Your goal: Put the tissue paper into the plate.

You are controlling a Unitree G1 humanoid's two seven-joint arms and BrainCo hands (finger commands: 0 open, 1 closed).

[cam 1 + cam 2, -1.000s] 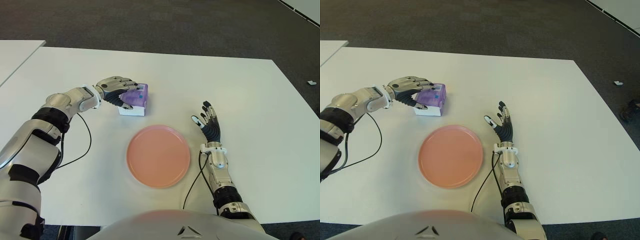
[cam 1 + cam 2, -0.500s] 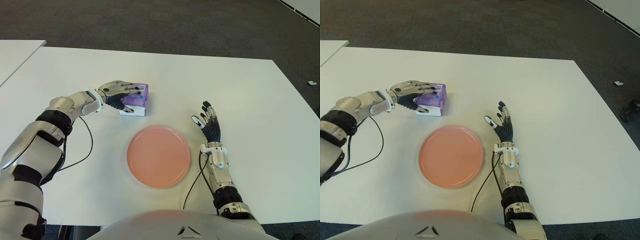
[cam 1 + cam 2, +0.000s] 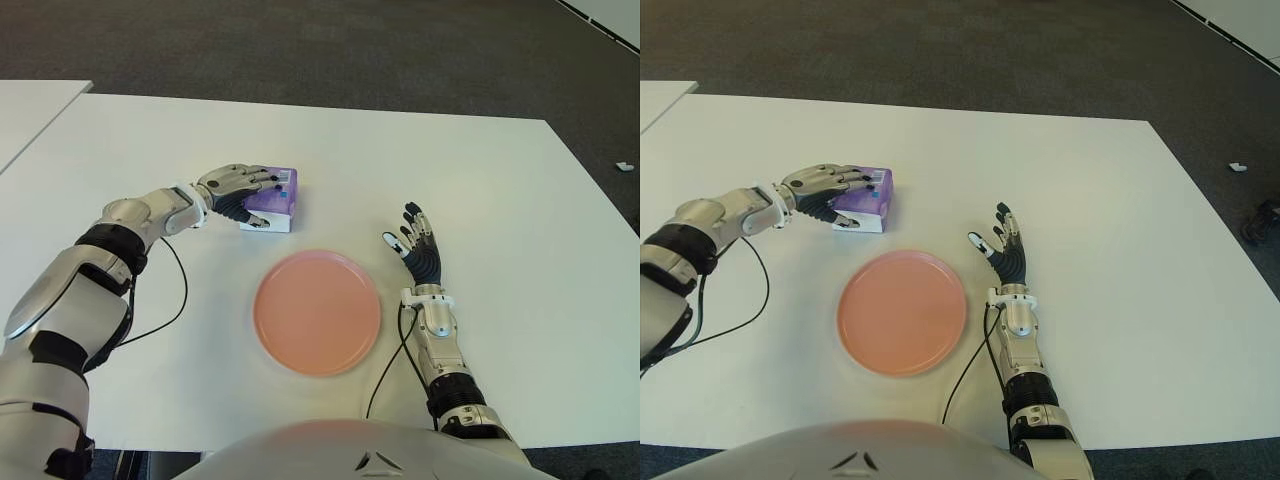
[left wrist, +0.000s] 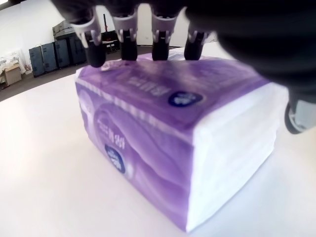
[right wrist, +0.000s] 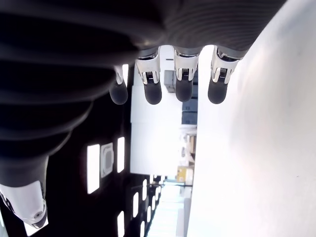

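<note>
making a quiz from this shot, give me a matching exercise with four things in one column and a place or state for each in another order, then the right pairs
Things:
1. tissue pack
2. plate
3. left hand
4. right hand

Places or states:
A. pink, nothing in it, between the two arms
B. fingers spread, holding nothing, to the right of the plate
C. purple and white, on the table beyond the plate
D. fingers draped over the top of the pack

Pairs: 1-C, 2-A, 3-D, 4-B
</note>
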